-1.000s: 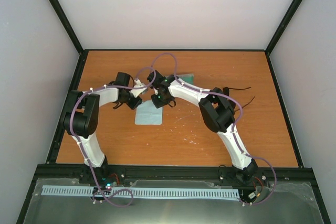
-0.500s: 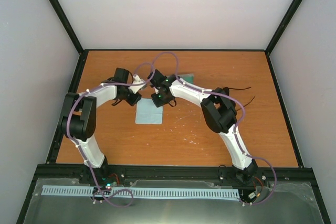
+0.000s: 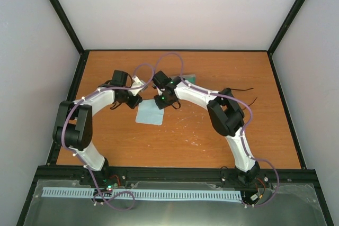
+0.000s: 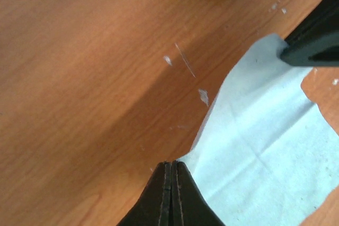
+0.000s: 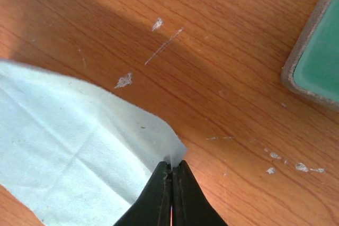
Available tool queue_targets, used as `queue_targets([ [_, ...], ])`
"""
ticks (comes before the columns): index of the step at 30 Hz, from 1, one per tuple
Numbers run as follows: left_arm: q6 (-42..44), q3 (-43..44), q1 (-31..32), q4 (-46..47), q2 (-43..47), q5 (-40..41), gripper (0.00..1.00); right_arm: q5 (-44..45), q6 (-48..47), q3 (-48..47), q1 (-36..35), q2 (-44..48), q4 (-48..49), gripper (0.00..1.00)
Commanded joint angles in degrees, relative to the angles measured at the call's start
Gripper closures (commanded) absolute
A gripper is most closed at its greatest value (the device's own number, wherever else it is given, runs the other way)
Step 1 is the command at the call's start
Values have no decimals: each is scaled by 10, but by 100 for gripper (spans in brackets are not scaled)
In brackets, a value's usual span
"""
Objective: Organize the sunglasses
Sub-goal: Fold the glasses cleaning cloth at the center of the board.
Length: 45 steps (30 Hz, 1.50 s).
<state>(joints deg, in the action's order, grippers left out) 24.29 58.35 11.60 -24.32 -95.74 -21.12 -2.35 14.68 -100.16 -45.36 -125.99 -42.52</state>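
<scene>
The sunglasses [image 3: 244,89] lie on the right side of the table [image 3: 180,144], mostly hidden behind the right arm's elbow, so only their thin black temples show; neither arm touches them. The grey case [image 3: 188,78] lies open towards the back with its mint lining up, likely ready to receive them. Nearer the middle lies the pale blue cloth [image 3: 150,115], where the work is now. The left gripper [image 4: 172,166] is pinched tight on one far corner and the right gripper [image 5: 172,166] on the other. Taking both corners at once keeps that edge straight, which suggests the cloth is about to be folded or carried flat, not bunched
</scene>
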Motion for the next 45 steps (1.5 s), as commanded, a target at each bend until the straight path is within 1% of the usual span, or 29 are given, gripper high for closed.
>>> queue_targets([
  [1,-8,-25,1,-13,21,-18,100,-15,7,19,-2,30,23,97],
  [7,-6,-41,0,-11,29,-18,99,-35,1,37,-8,36,34,97],
  [18,-1,-53,0,-17,42,-20,100,-46,-10,74,-12,52,41,97],
  [28,-1,-83,1,-20,55,-30,100,-70,-12,96,-17,60,57,96],
  [39,-1,-98,1,-17,57,-37,99,-117,-24,105,-21,55,60,88],
  [45,5,-106,2,-19,58,-37,100,-128,-27,113,-21,61,59,83],
])
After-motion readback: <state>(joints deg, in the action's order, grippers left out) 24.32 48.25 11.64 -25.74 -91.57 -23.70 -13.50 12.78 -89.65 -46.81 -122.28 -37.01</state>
